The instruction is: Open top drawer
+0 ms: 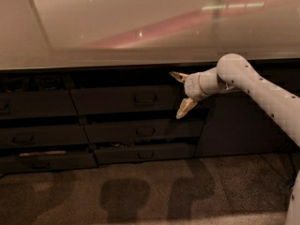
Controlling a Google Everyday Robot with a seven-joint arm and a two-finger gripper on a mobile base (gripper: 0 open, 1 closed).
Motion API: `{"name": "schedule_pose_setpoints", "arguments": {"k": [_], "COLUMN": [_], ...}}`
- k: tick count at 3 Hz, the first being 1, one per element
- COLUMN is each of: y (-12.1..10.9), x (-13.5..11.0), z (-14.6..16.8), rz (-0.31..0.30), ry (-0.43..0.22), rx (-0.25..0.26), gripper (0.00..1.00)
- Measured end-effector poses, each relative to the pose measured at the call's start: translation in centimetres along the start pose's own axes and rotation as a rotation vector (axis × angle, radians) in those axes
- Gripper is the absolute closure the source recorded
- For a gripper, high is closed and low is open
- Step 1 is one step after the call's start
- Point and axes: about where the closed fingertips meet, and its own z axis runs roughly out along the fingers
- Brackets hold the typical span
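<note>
The top drawer (117,100) is a wide dark grey front just under the countertop, with a small loop handle (145,98) at its centre. A dark gap runs above it. My gripper (175,95) hangs at the drawer's right end, to the right of the handle and clear of it. It is open, with one cream finger (178,76) pointing up-left and the other finger (186,108) pointing down-left, and nothing between them. The white arm (262,90) comes in from the right.
Two shallower drawers (140,131) (145,153) sit below the top one. Another column of drawers (37,135) stands to the left. A plain dark cabinet door (239,125) is behind the arm on the right. A glossy countertop (140,32) overhangs everything, and carpet (140,191) lies in front.
</note>
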Motion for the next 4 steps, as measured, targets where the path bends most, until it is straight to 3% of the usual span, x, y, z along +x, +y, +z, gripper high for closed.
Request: {"name": "schedule_pose_setpoints", "arguments": {"k": [2,3,4], "y": [2.3,2.3,2.3], "x": [2.5,2.5,2.5], "z": [4.1,4.2,4.2], "rz": [0.082,0.082,0.082], "ry": [-0.044,-0.044,-0.044], "rx": [-0.109,-0.109,-0.109], "gripper": [0.00,0.00,0.19]}}
